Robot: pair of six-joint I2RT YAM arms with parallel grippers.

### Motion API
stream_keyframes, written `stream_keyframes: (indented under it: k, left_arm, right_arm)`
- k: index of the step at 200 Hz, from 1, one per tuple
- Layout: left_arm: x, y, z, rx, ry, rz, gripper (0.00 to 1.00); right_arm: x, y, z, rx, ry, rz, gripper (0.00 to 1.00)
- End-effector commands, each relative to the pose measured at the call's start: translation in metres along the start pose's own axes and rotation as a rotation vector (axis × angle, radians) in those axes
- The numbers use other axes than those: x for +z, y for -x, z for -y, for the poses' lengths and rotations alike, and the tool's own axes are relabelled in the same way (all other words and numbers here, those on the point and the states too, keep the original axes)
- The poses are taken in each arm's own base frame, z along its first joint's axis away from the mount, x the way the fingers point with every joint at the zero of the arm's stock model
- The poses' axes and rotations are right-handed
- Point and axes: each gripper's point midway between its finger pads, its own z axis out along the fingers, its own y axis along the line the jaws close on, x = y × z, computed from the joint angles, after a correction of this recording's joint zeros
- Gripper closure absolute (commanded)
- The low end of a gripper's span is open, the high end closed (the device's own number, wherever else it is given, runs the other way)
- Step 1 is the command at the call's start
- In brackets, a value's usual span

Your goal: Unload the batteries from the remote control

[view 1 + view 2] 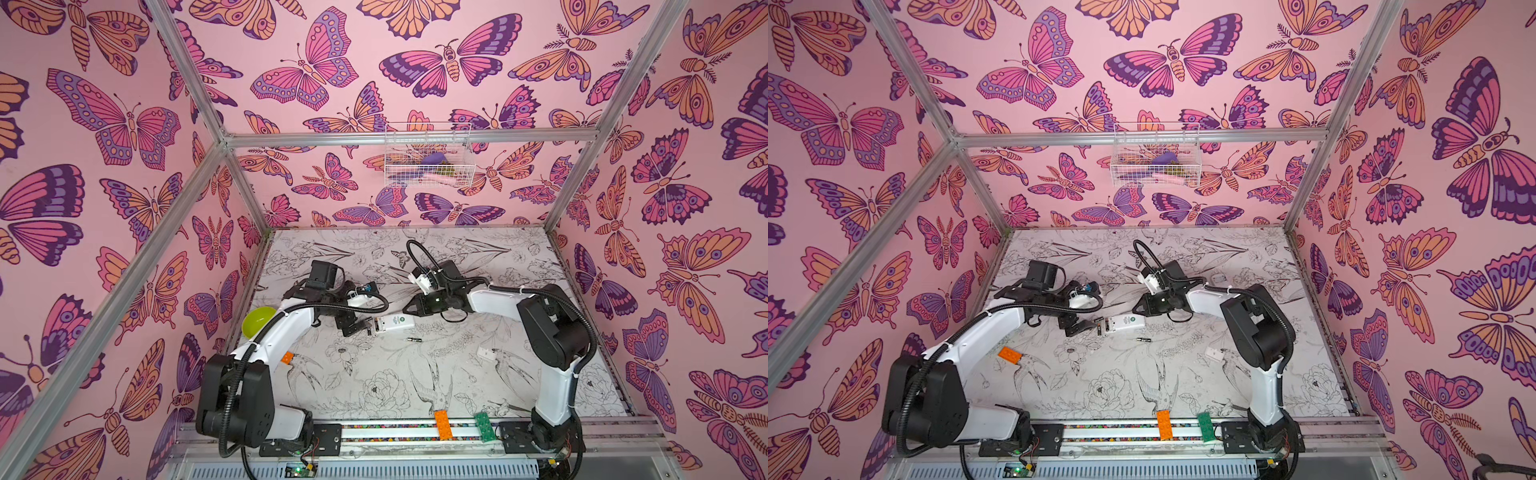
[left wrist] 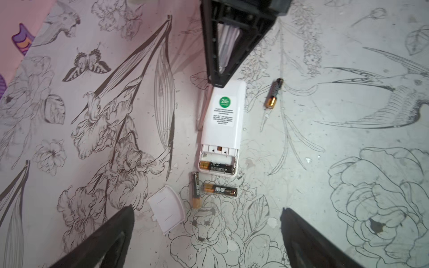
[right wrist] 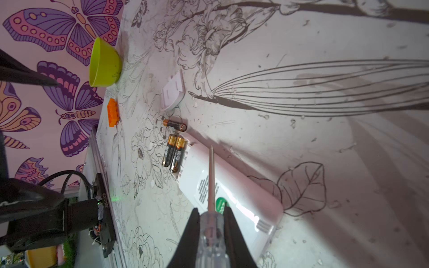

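Levering out the last battery [image 2: 218, 167], lying at the remote's [image 1: 392, 323] nine o'clock end?
Yes. Right gripper [image 3: 211, 212] is clamping the screwdriver [image 3: 210, 176], left gripper [image 2: 206, 210] is gaping; be sliding its tip under one end, gently.

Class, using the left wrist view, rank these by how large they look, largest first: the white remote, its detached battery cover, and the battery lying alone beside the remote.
1. White remote
2. Battery cover, which may look bigger from lying nearer the camera
3. Lone battery
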Motion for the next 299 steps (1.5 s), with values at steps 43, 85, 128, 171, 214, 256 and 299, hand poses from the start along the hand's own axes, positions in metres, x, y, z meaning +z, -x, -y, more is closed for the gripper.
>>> stream_keyframes:
  k: [43, 85, 128, 171, 214, 256, 299]
  left_arm:
    - [0.036, -0.016, 0.009, 0.030, -0.140, -0.045, 0.00]
    - [0.069, -0.027, 0.009, 0.058, -0.080, -0.149, 0.00]
    - [0.090, -0.026, 0.016, 0.032, -0.098, -0.189, 0.00]
    - [0.100, -0.031, 0.015, -0.020, -0.099, -0.240, 0.04]
    - [0.106, -0.034, 0.019, -0.070, -0.128, -0.252, 0.09]
    - [0.111, -0.036, 0.016, -0.084, -0.129, -0.269, 0.19]
    - [0.111, -0.038, 0.016, -0.084, -0.137, -0.285, 0.26]
  right_arm:
    - [-0.039, 0.024, -0.019, -0.026, -0.047, 0.102, 1.00]
    - [-0.053, 0.011, -0.033, 0.061, 0.004, 0.124, 1.00]
    - [-0.044, -0.009, -0.034, 0.159, 0.077, 0.093, 1.00]
    - [-0.027, -0.018, -0.033, 0.235, 0.116, 0.026, 1.00]
    - [-0.015, -0.020, -0.036, 0.258, 0.154, -0.008, 1.00]
    - [-0.008, -0.018, -0.043, 0.234, 0.186, -0.040, 1.00]
    - [0.000, -0.021, -0.039, 0.219, 0.201, -0.081, 1.00]
